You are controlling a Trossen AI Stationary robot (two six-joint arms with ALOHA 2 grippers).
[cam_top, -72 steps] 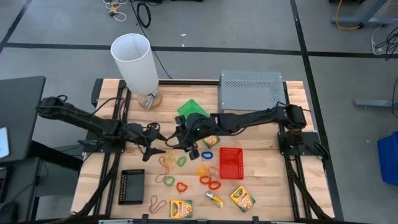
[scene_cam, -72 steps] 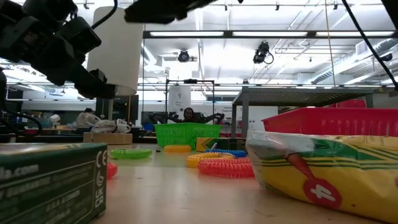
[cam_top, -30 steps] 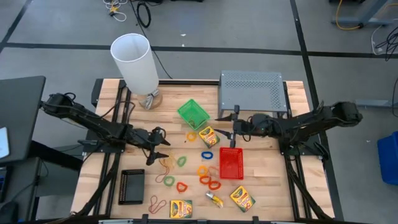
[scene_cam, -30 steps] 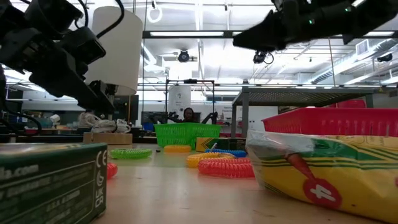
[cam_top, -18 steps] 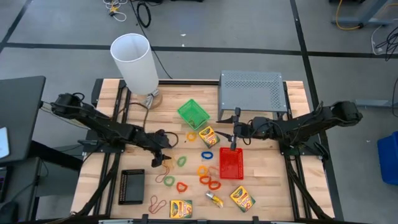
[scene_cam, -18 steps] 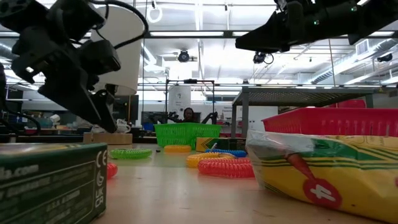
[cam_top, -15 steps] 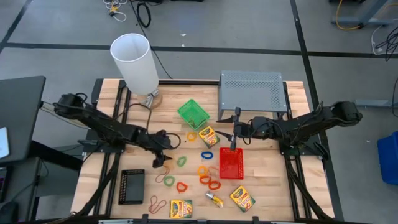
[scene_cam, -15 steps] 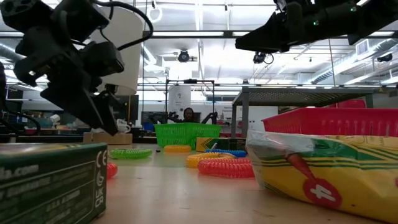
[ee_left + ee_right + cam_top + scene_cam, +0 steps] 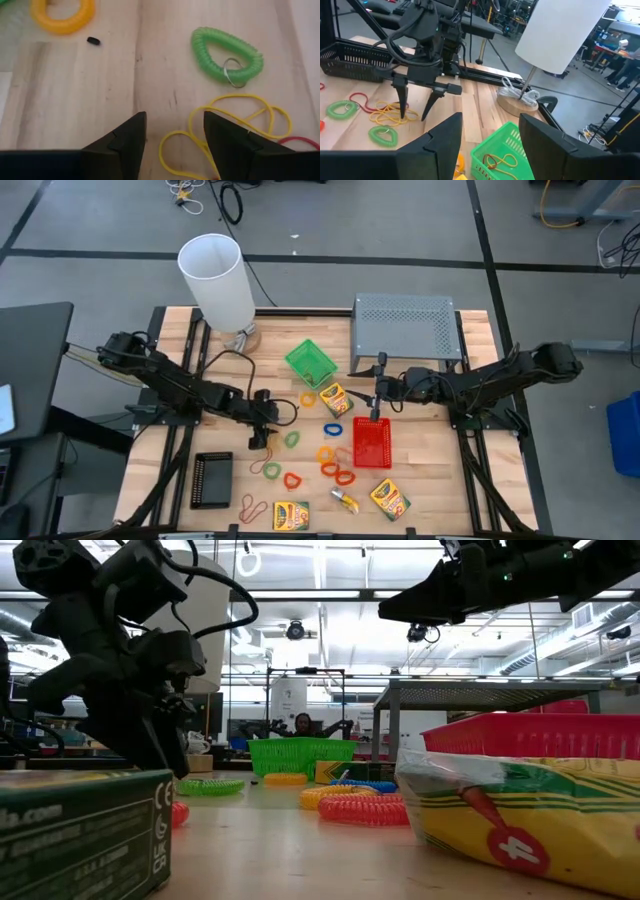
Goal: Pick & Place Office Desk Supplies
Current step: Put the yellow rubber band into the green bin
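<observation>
Left gripper (image 9: 262, 437) reaching down onto the tangle of yellow rubber bands (image 9: 268, 439), its fingers spread.

Seen from the left wrist, its two dark fingertips (image 9: 131, 134) are straddling one loop of the yellow rubber bands (image 9: 227, 135) on the wooden table (image 9: 430, 480), apart and clasping nothing. Lying just beyond the rubber bands is a green loop band (image 9: 227, 54); an orange loop band (image 9: 62, 15) is sitting farther off. Right gripper (image 9: 376, 415) is hovering at the far edge of the red tray (image 9: 371, 443), its fingers parted and empty. Beyond the rubber bands, the green tray (image 9: 310, 361) is sitting near the tall white cylinder (image 9: 218, 280).
</observation>
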